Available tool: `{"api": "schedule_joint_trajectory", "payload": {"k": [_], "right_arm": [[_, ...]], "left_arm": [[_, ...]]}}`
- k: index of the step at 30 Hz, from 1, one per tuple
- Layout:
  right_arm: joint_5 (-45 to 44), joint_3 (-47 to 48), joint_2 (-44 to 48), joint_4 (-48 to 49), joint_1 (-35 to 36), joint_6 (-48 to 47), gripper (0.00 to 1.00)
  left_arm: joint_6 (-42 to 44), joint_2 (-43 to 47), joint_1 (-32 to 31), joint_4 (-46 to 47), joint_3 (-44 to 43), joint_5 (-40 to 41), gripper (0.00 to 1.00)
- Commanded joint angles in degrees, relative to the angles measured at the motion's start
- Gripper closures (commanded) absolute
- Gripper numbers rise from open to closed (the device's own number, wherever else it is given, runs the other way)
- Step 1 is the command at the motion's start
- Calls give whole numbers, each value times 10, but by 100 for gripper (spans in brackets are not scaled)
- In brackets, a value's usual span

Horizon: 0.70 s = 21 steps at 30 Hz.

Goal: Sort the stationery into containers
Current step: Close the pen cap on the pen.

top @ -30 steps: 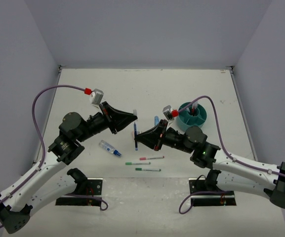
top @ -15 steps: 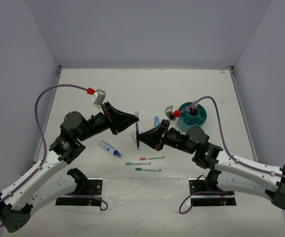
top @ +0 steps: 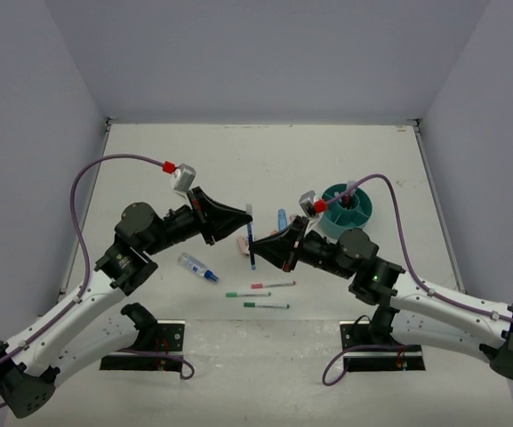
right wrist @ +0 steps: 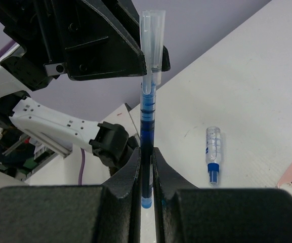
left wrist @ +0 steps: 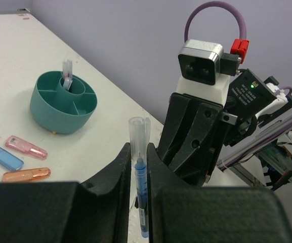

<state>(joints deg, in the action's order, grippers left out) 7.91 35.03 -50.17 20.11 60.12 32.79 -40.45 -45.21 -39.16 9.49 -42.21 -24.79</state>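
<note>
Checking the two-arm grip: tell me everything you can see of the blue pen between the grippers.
The blue pen is thin, with a dark blue barrel and a clear cap on its top end; it looks like plastic. It stands near upright, held in mid-air between the two arms. The left gripper is shut on it near the cap, and the right gripper is shut on its lower part. Nothing else touches it.

No writing, brand, number or sign could be read in any view. The thin blue pen (left wrist: 140, 182) with its clear cap and the round teal plastic cup (left wrist: 54, 114) showed nothing legible.
</note>
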Motion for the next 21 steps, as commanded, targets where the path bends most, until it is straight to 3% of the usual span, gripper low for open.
{"api": "schedule_joint_trajectory", "payload": {"k": [1, 13, 21], "right_arm": [[-15, 44, 9, 30, 3, -17, 100], [-68, 84, -28, 87, 3, -27, 100], [-102, 130, -6, 41, 2, -75, 100]], "left_arm": [[-7, 0, -1, 20, 11, -13, 100], [-40, 8, -17, 55, 37, 26, 100], [10, 9, -18, 10, 22, 25, 100]]}}
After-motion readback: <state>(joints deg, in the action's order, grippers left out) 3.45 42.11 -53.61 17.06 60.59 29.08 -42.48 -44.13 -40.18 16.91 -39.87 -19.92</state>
